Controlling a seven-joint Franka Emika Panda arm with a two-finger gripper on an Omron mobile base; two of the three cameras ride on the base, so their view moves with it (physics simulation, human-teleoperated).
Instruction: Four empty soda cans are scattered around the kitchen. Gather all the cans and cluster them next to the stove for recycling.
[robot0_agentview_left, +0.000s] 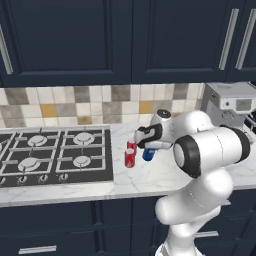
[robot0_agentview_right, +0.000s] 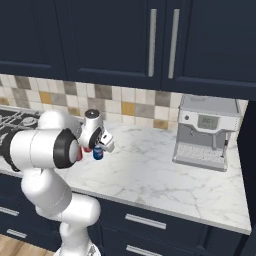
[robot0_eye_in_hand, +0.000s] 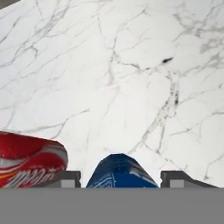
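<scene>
Claw (robot0_eye_in_hand: 120, 177) is clamping the blue can (robot0_eye_in_hand: 121, 171) on the marble counter (robot0_eye_in_hand: 131, 78) right of the stove (robot0_agentview_left: 55, 152), close beside two red cans (robot0_agentview_left: 130, 157); risk: fingers opening or lifting off could be nudging the neighbouring red can over

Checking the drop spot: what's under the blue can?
White marble counter lies below the blue can between the gripper fingers; whether they touch is hidden.
</scene>
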